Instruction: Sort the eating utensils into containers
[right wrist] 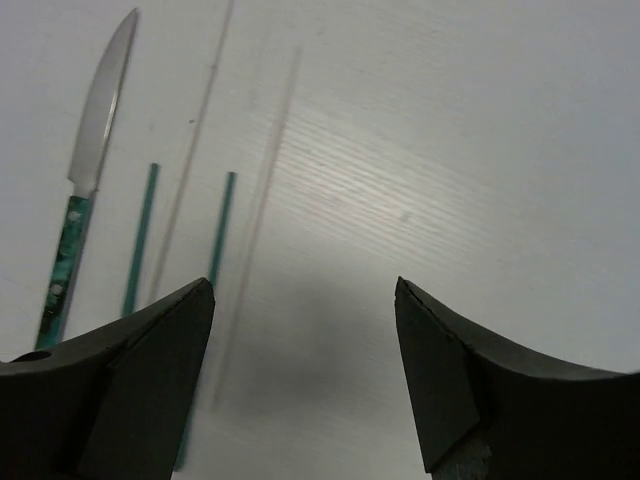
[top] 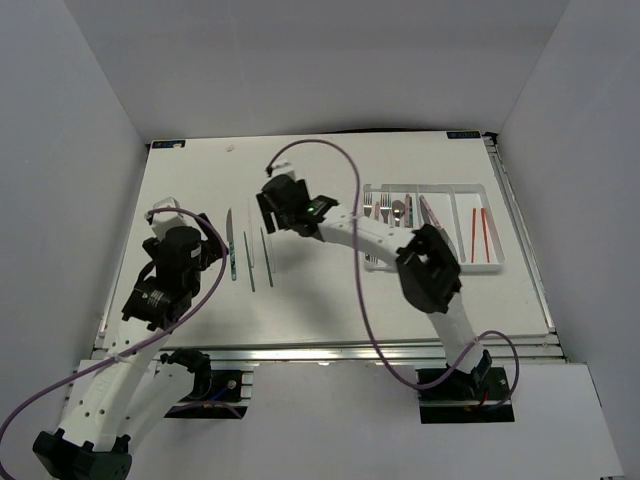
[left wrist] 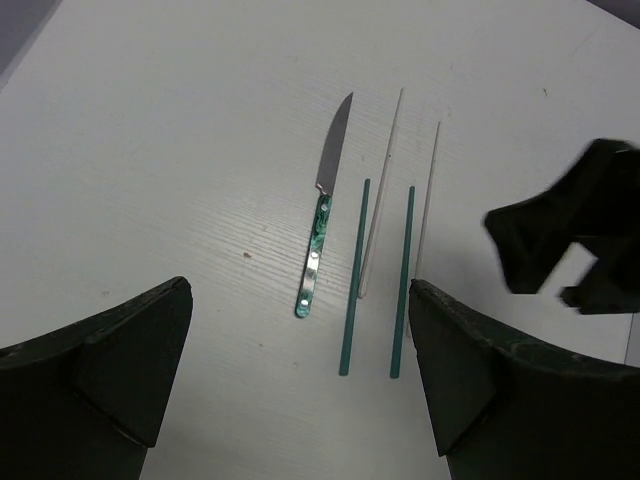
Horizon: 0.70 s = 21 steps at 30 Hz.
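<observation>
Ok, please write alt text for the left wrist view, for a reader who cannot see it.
A teal-handled knife lies on the white table beside two green chopsticks and two pale chopsticks, all framed by the open left gripper.

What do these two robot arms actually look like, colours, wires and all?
Both the left arm and right arm pair chunky black joint housings with white links; the left's lower link is dotted with small holes. A purple cable loops loosely along each. A small green light shows near the right wrist. The fingers are dark, matte, wedge-shaped.
</observation>
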Motion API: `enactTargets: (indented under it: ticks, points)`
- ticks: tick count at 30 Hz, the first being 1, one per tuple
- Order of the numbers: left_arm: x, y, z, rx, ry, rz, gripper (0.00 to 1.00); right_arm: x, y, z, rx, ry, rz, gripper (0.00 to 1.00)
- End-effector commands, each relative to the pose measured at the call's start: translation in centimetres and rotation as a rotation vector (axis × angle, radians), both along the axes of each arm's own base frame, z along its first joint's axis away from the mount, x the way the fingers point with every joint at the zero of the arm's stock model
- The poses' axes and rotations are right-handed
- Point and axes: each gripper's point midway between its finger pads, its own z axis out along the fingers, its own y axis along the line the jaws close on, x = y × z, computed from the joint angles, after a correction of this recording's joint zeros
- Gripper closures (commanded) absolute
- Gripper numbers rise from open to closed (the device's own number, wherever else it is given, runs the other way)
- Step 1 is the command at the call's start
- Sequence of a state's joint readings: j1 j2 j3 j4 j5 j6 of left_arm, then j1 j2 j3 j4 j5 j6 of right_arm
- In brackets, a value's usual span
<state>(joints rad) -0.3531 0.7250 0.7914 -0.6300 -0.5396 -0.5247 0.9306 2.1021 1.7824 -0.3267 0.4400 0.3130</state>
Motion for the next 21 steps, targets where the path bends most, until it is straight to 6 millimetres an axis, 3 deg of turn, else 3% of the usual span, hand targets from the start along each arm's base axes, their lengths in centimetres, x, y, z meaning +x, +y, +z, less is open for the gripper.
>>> enactTargets:
  ticks: [1,2,5,12,21]
  points:
    - [-0.3,0.7,0.8,0.001,-0.027,0.043,0.02,-1.0,2.9,-1.5,-0.038,0.025,-0.035,0.24]
    - [-0.4,0.8,1.0,-0.002,-0.034,0.043,0.02,-0.6,4.3,-1.9,-0.028,0.022,-0.03,0.34]
    - [-0.4,0.9,0.8,0.004,-0.028,0.054,0.02,-0.9,5.8,-3.5,-0.042,0.03,-0.015,0.45]
    - [-0.5,1.1,1.0,0.001,-0.034,0.059,0.02,-1.7,6.7,-6.2,-0.038,0.072,0.031,0.54]
    - [-0.5,0.9,0.9,0.001,-0.032,0.051,0.02,-2.0,7.1,-7.6,-0.052,0.087,0.045,0.6]
